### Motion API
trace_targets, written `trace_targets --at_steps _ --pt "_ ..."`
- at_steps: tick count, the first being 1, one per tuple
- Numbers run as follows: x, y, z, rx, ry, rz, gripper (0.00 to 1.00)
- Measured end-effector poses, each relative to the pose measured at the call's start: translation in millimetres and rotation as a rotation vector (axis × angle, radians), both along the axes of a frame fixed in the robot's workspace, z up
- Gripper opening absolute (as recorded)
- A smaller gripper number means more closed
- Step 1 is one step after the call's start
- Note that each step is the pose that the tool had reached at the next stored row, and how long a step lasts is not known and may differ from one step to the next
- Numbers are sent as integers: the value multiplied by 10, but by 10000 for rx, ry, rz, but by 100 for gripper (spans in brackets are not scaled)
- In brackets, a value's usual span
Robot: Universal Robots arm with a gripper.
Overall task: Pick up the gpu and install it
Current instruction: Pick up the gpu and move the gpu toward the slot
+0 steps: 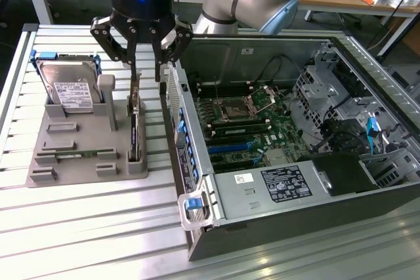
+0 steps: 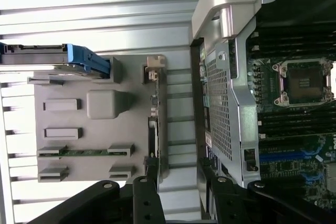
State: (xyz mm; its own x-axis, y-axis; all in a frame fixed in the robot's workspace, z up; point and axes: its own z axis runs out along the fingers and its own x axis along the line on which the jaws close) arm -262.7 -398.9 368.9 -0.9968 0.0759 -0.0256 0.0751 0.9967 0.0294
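Observation:
The gpu (image 1: 134, 132) is a thin dark card with a silver bracket at its far end. It stands on edge in a slot of the grey holder (image 1: 79, 137), next to the open computer case (image 1: 262, 191). My gripper (image 1: 147, 73) hangs open just above the card's bracket end with nothing between its fingers. One finger is over the card and the other is near the case wall. In the wrist view the gpu (image 2: 153, 124) shows edge-on in the holder (image 2: 63, 119), and my gripper (image 2: 181, 203) sits offset towards the case.
A silver hard drive in a blue frame (image 1: 69, 90) leans at the holder's far end. A green memory stick (image 1: 75, 155) lies in a front slot. The case's motherboard (image 1: 249, 122) lies exposed, with blue slots near the case wall. The ribbed metal table (image 1: 85, 227) spreads around.

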Motion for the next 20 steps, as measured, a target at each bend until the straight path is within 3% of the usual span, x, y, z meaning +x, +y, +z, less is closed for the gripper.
trace_targets --at_steps 20 --pt "-50 0 -107 0 0 0 42"
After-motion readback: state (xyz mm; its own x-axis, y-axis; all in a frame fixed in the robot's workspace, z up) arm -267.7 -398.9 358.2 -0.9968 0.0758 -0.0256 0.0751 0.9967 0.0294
